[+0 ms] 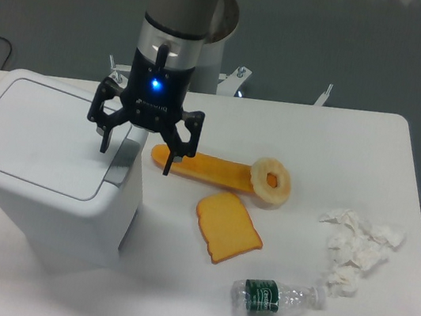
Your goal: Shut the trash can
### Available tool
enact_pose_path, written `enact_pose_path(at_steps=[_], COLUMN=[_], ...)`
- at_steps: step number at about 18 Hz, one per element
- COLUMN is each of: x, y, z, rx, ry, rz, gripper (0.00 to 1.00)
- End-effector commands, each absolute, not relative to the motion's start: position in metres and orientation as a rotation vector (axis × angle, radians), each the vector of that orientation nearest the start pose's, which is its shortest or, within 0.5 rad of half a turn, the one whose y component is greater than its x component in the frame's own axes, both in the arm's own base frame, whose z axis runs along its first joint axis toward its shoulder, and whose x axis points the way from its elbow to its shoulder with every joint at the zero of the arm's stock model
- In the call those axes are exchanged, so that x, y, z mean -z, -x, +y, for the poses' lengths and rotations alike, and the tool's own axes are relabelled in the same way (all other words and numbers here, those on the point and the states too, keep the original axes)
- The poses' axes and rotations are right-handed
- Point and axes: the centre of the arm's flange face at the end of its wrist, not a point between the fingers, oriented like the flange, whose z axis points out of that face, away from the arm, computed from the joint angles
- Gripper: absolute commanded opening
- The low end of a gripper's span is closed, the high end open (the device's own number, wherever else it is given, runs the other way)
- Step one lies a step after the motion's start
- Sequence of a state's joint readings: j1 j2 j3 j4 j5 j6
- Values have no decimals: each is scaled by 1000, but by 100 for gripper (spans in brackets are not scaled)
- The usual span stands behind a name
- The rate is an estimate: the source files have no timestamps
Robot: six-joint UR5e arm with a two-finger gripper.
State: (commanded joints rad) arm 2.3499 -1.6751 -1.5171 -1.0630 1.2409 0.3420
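At left of the frame, the trash can (pixel 47 180) stands on the white table (pixel 340 146), its flat lid (pixel 42 131) lying level on the body and its grey latch (pixel 123 162) at the right-hand edge. Directly above that edge, slightly upper right of the lid's centre, the pincer (pixel 136 149) hangs with fingers spread and nothing between them; one fingertip is over the lid beside the latch, the other beyond the bin over the table. Whether either finger touches the lid cannot be told from this single view. The bin's long axis runs roughly left to right, tilted down toward the right of the frame, and the latch side faces the pincer, so any last downward press would fall on the near corner rather than the middle of the lid. Judging by the level lid, the closing looks all but complete. Right of the bin lie an orange strip (pixel 205 169), a ring-shaped piece (pixel 271 181), a toast-like slice (pixel 228 226), a plastic bottle (pixel 276 297) and crumpled tissue (pixel 356 249).
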Motion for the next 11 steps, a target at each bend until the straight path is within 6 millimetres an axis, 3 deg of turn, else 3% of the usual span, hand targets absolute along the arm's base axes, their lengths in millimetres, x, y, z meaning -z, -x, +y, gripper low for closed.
enact_pose_path(at_steps=[4,6,11], x=[-521,-516,-465], y=[345,385,476], z=[480,451,396], rx=[-62,-116,-203], ry=[2563,2573,2680], rz=[-433,-419,-177], gripper=[100,100,100])
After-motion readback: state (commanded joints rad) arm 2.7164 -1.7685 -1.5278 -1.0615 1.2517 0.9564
